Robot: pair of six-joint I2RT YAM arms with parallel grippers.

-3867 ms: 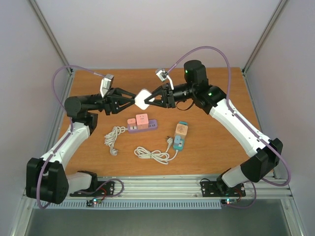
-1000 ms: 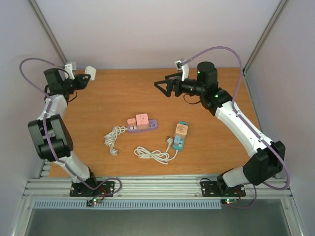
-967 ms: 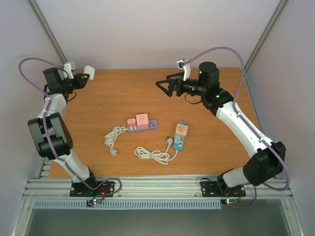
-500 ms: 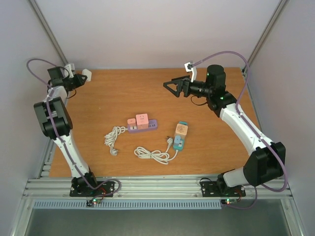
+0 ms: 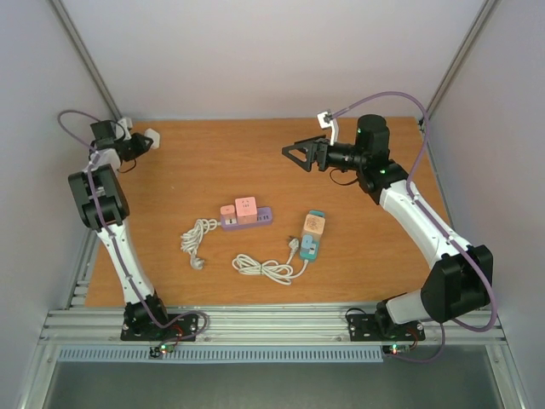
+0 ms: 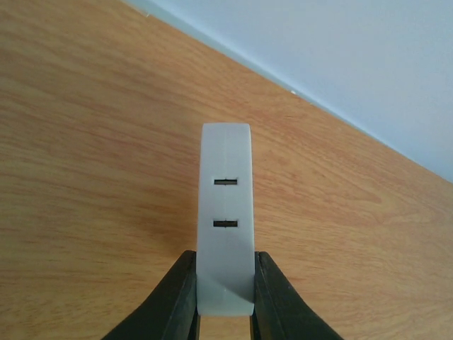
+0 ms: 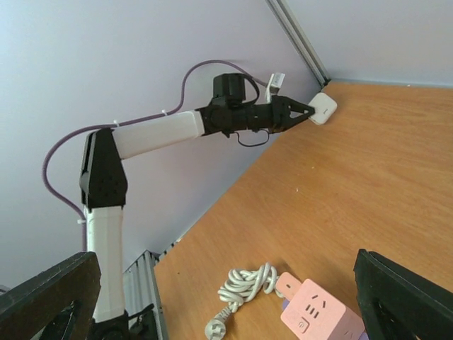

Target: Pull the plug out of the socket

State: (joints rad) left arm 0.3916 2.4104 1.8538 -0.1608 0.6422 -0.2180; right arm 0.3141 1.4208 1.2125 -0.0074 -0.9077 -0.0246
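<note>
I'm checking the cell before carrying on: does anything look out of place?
Yes: the white socket block is off the table, clamped between the left fingers at the far left corner, well away from the purple strip and teal strip lying mid-table. Nothing looks spilled or broken.

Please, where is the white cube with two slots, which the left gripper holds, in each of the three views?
Top external: white cube at the far left corner of the table, in the left gripper.
Left wrist: white cube at bottom centre, slots toward the camera.
Right wrist: white cube at upper right.
Shared landmark: the black fingers clamping it.
</note>
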